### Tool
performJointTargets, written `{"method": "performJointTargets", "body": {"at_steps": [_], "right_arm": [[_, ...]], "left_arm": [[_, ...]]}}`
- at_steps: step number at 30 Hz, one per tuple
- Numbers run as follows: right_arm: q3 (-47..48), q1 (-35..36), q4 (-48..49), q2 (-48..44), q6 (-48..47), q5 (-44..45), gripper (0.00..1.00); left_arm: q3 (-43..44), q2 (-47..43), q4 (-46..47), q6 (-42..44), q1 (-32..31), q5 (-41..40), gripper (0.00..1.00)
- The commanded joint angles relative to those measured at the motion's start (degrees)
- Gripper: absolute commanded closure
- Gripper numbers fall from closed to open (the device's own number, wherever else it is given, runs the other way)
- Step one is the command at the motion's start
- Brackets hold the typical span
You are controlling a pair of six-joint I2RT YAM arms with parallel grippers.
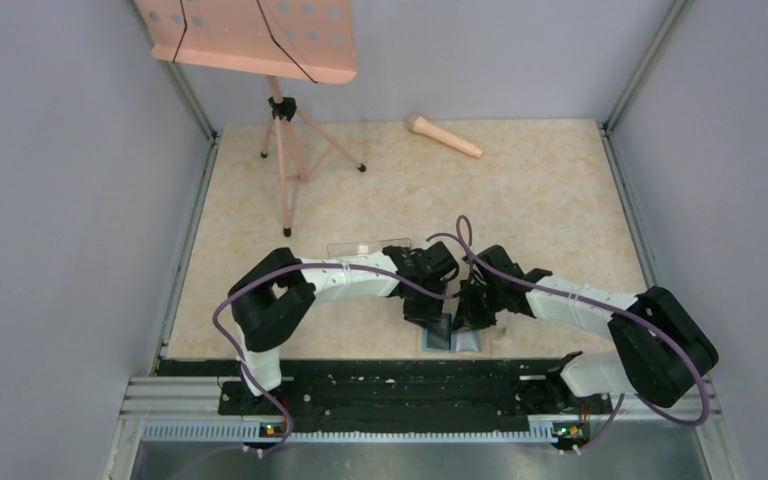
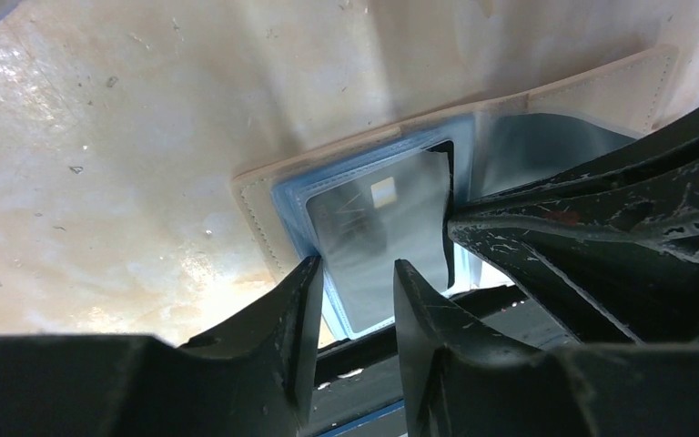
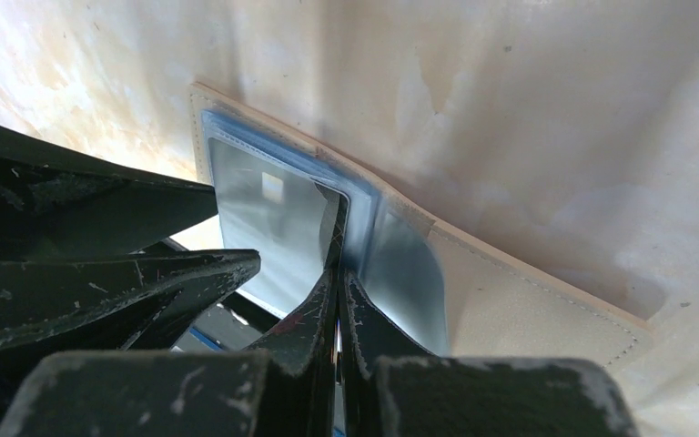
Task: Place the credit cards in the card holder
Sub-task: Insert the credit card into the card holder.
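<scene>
L gripper (image 2: 355,271) sits nearest, fingers spread, hovering just over the grey credit card (image 2: 373,228). R gripper (image 3: 339,273) is pressed together, pinching that card's dark edge by the fold. Card holder (image 3: 510,300) lies open, blue side up, on the table (image 2: 100,137) at its near edge btwn both arms. I can't tell how far the card's in the pocket.

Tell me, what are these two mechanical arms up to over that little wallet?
Two robot arms are loading a card holder that lies open on the table, close to their bases. The right end effector is pinched shut on the edge of a credit card, which seems partly inside a clear pocket on the blue lining. The left end effector is open over the holder's left part, gripping nothing.
</scene>
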Motion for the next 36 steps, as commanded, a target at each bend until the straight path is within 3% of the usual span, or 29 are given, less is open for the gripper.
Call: {"method": "performJointTargets", "body": {"at_steps": [1, 14, 24, 26, 29, 36], "right_arm": [[-0.56, 0.49, 1.84, 0.72, 0.11, 0.32, 1.0], [1.23, 0.49, -0.12, -1.94, 0.38, 0.87, 1.0], [5.09, 0.49, -5.35, -5.28, -0.51, 3.63, 0.98], [5.78, 0.5, -6.41, -6.08, -0.47, 4.63, 0.97], [6.63, 0.49, -7.96, -7.47, -0.5, 6.38, 0.96], [8.3, 0.48, -9.61, -8.43, -1.18, 7.32, 0.95]], "left_arm": [[-0.57, -2.52, 4.04, -0.27, -0.25, 1.37, 0.63], [-2.54, -7.44, 8.78, -2.01, -0.21, 2.77, 0.65], [-1.46, -3.69, 9.35, -2.23, -0.22, 5.75, 0.65], [-1.21, -3.53, 8.82, -2.16, -0.24, 5.23, 0.72], [-0.67, -3.51, 7.27, -2.12, -0.19, 4.03, 0.99], [0.93, -4.53, -1.43, -1.29, -0.19, -2.61, 1.0]]}}
